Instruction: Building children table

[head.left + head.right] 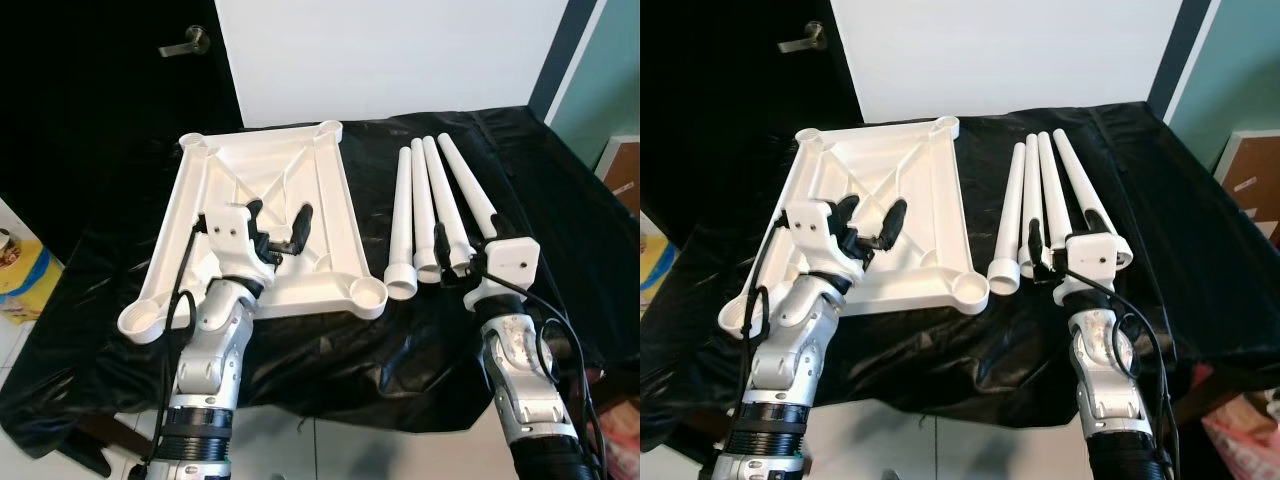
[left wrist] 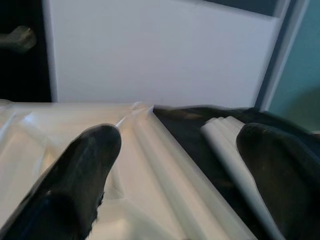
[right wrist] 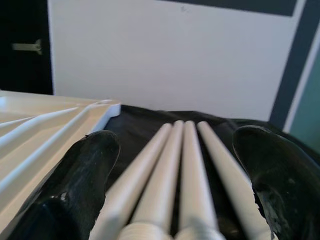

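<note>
A white children's tabletop (image 1: pixel 300 170) lies upside down on a black cloth, with round leg sockets at its corners. Several white tapered legs (image 1: pixel 430 200) lie side by side to its right, thick ends toward me. My left gripper (image 1: pixel 280 225) hovers open over the near part of the tabletop with nothing between its fingers (image 2: pixel 85 170). My right gripper (image 1: pixel 467 240) is open just above the thick near ends of the legs. In the right wrist view the legs (image 3: pixel 175 165) run straight out between its two fingers (image 3: pixel 75 190).
The black cloth (image 1: pixel 540 200) covers the whole work surface and hangs over its near edge. A white panel (image 1: pixel 400 60) stands behind, beside a dark door with a handle (image 1: pixel 190 42). A yellow and blue bag (image 1: pixel 25 270) is on the floor at left.
</note>
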`<state>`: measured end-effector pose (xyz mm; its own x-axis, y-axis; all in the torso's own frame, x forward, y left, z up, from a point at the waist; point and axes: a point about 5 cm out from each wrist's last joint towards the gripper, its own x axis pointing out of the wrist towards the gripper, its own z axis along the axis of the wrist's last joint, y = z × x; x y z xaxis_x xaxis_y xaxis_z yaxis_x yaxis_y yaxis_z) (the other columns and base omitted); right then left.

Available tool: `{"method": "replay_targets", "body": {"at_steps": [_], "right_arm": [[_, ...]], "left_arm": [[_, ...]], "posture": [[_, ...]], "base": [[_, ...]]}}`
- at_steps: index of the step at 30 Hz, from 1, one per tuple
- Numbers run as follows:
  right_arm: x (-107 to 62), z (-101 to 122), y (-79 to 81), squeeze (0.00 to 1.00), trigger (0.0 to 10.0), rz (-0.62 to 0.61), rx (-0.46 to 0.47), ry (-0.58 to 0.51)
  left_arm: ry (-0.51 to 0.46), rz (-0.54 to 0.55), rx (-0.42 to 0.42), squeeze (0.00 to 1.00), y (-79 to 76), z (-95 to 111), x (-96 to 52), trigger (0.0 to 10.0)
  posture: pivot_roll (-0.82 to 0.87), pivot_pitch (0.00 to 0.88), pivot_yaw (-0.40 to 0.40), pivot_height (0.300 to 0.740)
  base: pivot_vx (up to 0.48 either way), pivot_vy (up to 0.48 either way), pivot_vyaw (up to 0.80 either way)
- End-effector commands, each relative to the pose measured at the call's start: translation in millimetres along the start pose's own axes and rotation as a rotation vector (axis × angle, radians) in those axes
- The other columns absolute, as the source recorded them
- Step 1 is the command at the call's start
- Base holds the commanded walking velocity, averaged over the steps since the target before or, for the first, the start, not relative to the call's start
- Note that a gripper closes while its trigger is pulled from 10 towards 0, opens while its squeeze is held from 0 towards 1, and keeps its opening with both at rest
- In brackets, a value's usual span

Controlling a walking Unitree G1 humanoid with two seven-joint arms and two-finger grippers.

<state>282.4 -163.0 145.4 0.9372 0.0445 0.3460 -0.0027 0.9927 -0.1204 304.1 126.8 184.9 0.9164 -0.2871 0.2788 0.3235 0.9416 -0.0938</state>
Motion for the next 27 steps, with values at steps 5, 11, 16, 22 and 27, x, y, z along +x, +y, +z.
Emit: {"method": "replay_targets", "body": {"at_steps": [5,11,16,22,27], "right_arm": [[-2.8,-7.4,0.4,0.00,10.0,-0.030,0.001,0.053],[-2.6,-10.9,-1.5,0.00,10.0,-0.060,0.008,0.087],[-3.0,-13.4,-3.1,0.00,10.0,-0.078,0.010,0.109],[-3.3,-14.5,-2.5,0.00,10.0,-0.063,0.011,0.117],[-3.5,-13.6,-1.8,0.00,10.0,-0.054,0.006,0.115]], "left_arm": [[0.039,0.016,0.000,0.00,4.7,-5.4,-3.8,10.0],[0.051,0.000,-0.013,0.00,3.3,-6.5,-3.9,10.0],[0.060,-0.002,-0.021,0.00,2.7,-7.2,-4.0,10.0],[0.071,-0.005,-0.019,0.00,2.1,-8.8,-4.3,10.0],[0.074,-0.009,-0.017,0.00,1.6,-8.8,-4.7,10.0]], "posture": [[-0.04,0.000,0.009,0.740],[-0.04,0.000,0.011,0.740],[-0.04,0.000,0.012,0.740],[-0.05,0.000,0.013,0.740],[-0.05,0.000,0.014,0.740]], "base": [[0.000,0.000,0.00],[0.000,0.000,0.00],[0.000,0.086,0.00],[0.000,0.443,0.00],[0.000,0.462,0.00]]}}
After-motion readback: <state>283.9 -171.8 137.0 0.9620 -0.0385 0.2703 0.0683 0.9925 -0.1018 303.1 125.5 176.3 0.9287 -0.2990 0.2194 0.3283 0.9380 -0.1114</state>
